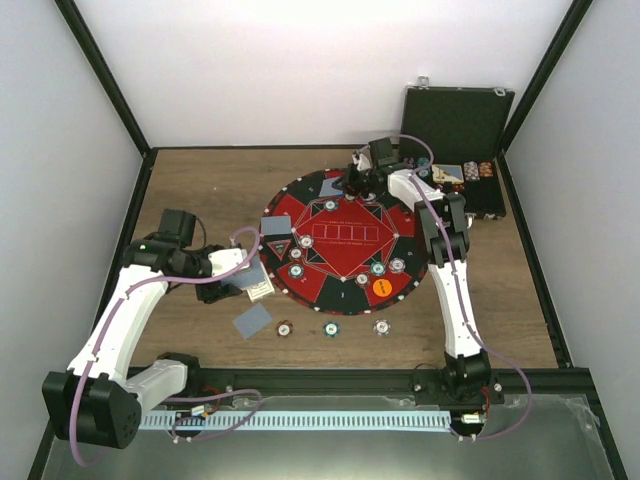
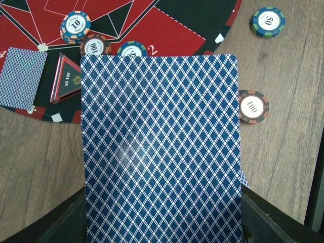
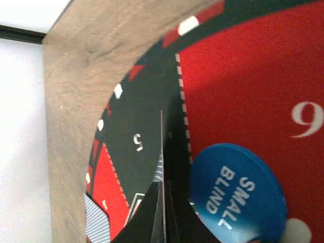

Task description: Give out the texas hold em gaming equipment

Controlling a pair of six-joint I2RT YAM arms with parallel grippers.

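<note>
My left gripper (image 2: 162, 225) is shut on a blue-diamond-backed playing card (image 2: 159, 152) that fills the left wrist view; it hovers by the left edge of the mat (image 1: 345, 235), as does the left gripper (image 1: 233, 283) seen from above. Beyond the card lie striped poker chips (image 2: 75, 26) (image 2: 267, 22) (image 2: 252, 106), a black triangular marker (image 2: 66, 83) and another card (image 2: 21, 78). Over the mat's far side, my right gripper (image 3: 164, 215) (image 1: 358, 183) is shut on a card seen edge-on (image 3: 162, 152), beside a blue SMALL BLIND button (image 3: 235, 195). An orange button (image 1: 381, 285) sits on the mat.
The open black hinged case (image 1: 458, 125) stands at the back right with chips inside. A card (image 1: 252, 321) and three chips (image 1: 286, 327) (image 1: 329, 328) (image 1: 381, 326) lie on the wooden table in front of the mat. White walls enclose the table.
</note>
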